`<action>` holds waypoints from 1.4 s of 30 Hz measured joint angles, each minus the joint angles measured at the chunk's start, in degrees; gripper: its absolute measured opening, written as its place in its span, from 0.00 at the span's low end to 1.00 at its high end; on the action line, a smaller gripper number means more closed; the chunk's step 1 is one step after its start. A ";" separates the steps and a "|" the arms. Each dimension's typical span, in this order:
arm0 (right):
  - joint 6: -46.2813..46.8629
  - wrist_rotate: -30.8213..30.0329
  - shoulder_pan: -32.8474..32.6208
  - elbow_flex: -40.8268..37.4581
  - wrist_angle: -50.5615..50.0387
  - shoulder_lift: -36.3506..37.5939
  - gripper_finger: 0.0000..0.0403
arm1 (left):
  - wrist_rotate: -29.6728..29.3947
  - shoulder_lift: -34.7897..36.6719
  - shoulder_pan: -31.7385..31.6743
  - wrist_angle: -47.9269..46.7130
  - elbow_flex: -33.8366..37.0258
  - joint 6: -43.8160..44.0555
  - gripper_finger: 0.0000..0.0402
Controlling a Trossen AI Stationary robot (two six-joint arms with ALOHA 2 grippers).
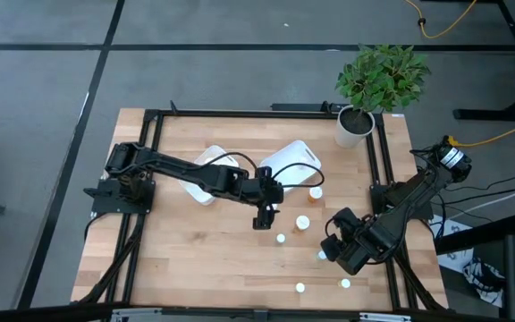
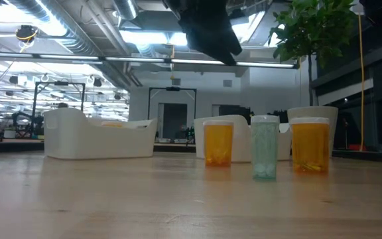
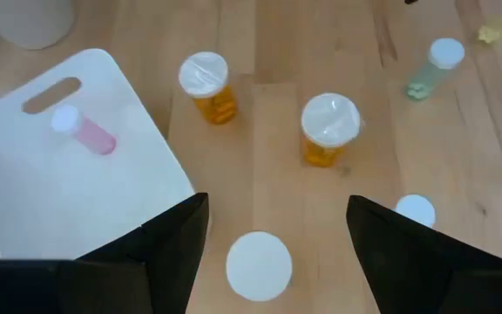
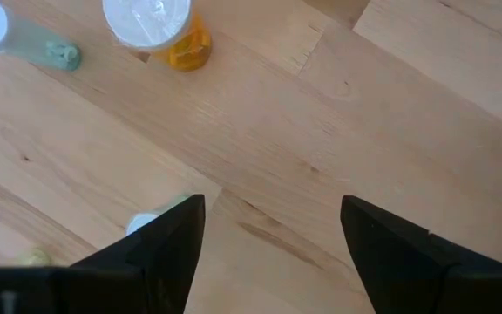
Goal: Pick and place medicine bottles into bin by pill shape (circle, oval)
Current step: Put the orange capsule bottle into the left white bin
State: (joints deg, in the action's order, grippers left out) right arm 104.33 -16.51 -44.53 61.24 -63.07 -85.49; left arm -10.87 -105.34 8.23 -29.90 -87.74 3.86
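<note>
Bench point(image 1: 195, 259), read left to right, operator:

- Left bin point(image 1: 206, 175): you see only its edges; the left arm lies across it, so its contents are hidden from above. In the low view it stands as a pale tub point(image 2: 98, 136) and something orange-yellow shows inside.
- Left claw point(image 1: 263, 218): reached to mid-bench, fingers spread, holding nothing. In its wrist view a white cap point(image 3: 259, 266) sits between the fingers, seen top-on; the bottle body under it is hidden, so you cannot tell its colour.
- Right bin point(image 1: 291, 164): one pink bottle point(image 3: 85, 131) lies on its side inside, near the handle slot.
- Loose bottles: two orange ones point(image 1: 316, 191) point(image 1: 302, 222) stand just in front of the right bin; small pale ones point(image 1: 281, 238) point(image 1: 299, 287) point(image 1: 345, 283) are scattered toward the near edge, too small to tell the pill shape. At bench height you see two orange bottles point(image 2: 218, 143) point(image 2: 309, 145) with a pale green one point(image 2: 264, 147) between them. No label or writing is readable on any of them.
- Right claw point(image 1: 336, 254): low over the bench by the right rail, fingers wide, empty. A cap point(image 4: 143, 224) is half hidden behind one finger.
- Plant pot point(image 1: 353, 127): far right corner, leaves overhanging it.
</note>
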 joint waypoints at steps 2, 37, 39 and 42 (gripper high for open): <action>-0.01 -0.34 0.00 -0.01 0.00 0.00 0.67 | 0.05 0.00 0.02 -0.07 0.00 0.03 0.66; -0.02 -0.40 -0.02 -0.01 0.04 0.00 0.67 | -6.59 -0.89 -0.59 -1.72 0.63 8.36 0.84; -0.03 -0.41 0.00 -0.01 0.15 0.00 0.67 | -2.89 -1.34 -1.09 -2.46 2.04 9.66 0.84; -0.04 -0.42 0.00 -0.01 0.18 0.00 0.67 | -2.08 -2.37 -1.20 -0.73 3.24 10.78 0.84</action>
State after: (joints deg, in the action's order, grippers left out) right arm 104.29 -16.93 -44.53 61.23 -62.89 -85.49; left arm -12.96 -107.72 7.03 -30.63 -84.50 14.64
